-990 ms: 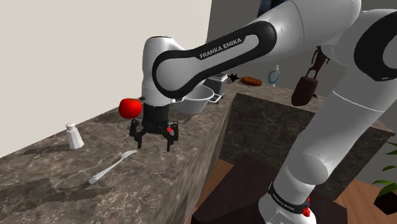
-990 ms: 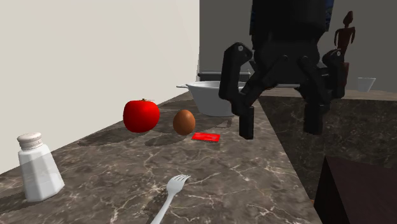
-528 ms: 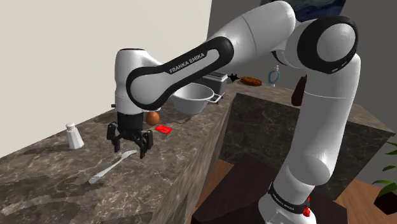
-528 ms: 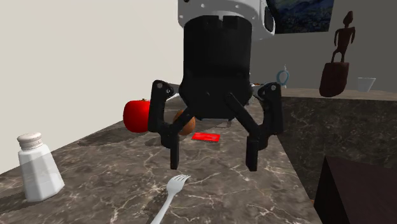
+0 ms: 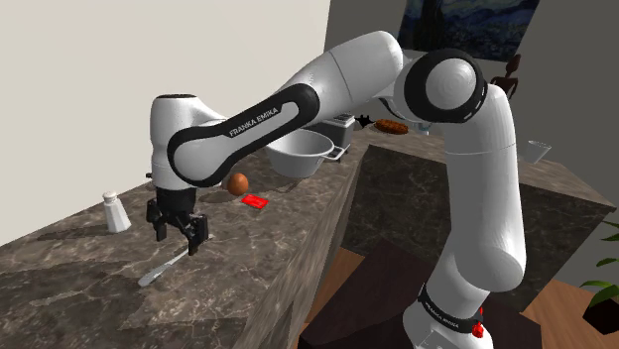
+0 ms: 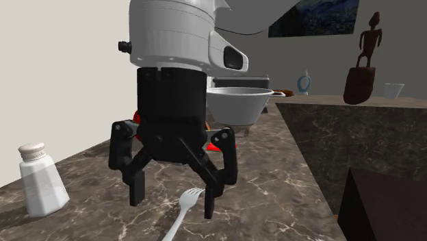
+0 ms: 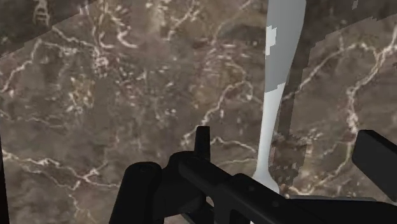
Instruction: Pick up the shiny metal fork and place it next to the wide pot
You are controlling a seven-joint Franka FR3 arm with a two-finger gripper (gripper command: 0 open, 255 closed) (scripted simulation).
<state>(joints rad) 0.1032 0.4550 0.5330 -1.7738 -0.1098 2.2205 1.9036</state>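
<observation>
Shoulder view, left to right: the salt shaker (image 5: 116,211) stands left of the gripper (image 5: 177,240). The gripper's jaws are spread apart, low over the marble counter (image 5: 60,288). The pale grey fork (image 5: 159,270) lies flat on the counter directly beneath the gripper, not clasped. Right of the gripper are the brown egg (image 5: 238,183), the red card (image 5: 255,201) and, well apart, the wide pot (image 5: 301,154).

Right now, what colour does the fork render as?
The fork is plain pale grey-white, no metallic shine. Shows best in the wrist view.

Pale fork (image 6: 181,213) flat, pot (image 6: 236,104) well apart
</observation>
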